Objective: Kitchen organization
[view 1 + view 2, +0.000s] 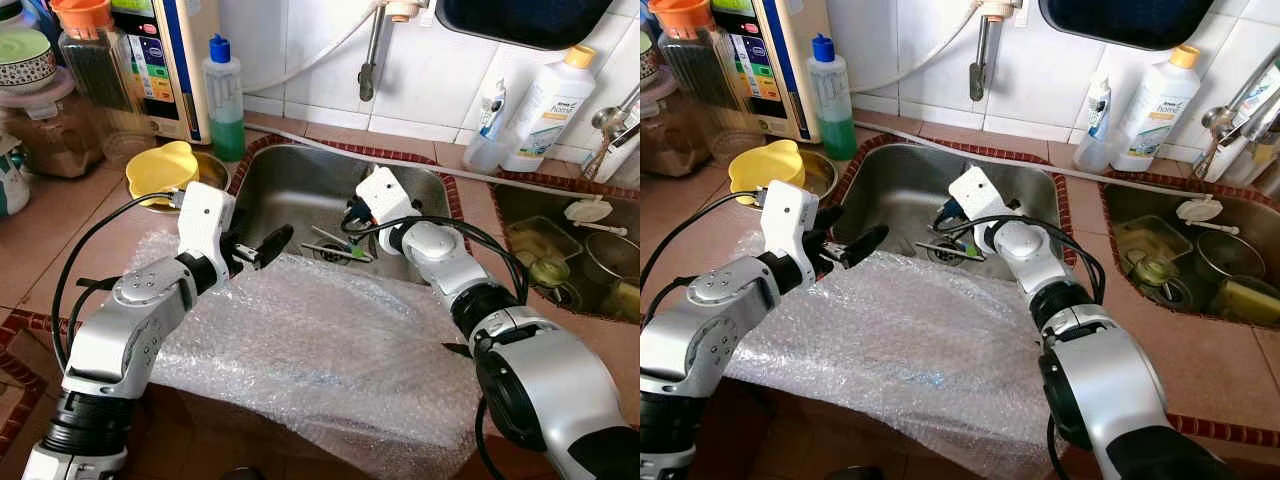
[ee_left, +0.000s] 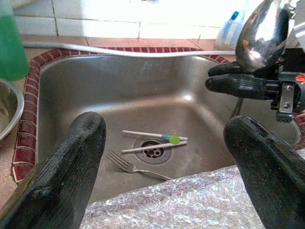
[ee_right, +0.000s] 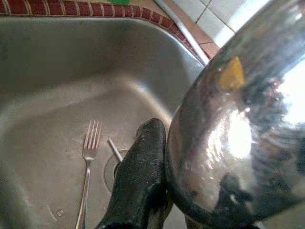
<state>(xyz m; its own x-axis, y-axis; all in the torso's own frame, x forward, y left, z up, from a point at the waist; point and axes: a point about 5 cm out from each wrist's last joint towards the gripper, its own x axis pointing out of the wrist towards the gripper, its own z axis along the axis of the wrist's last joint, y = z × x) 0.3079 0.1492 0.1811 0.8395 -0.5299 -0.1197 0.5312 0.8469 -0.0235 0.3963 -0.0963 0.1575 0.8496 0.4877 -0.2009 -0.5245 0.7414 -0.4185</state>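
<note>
Right gripper (image 2: 238,78) pinches a spoon (image 2: 259,31) over the sink (image 1: 290,190); lift it straight, keep the pinch firm. Left gripper (image 1: 262,247), fingers spread, waits at the sink's front edge above the bubble wrap (image 1: 330,350).

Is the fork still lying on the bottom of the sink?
Yes, the fork lies flat on the sink floor beside the drain, with no hand touching it.
</note>
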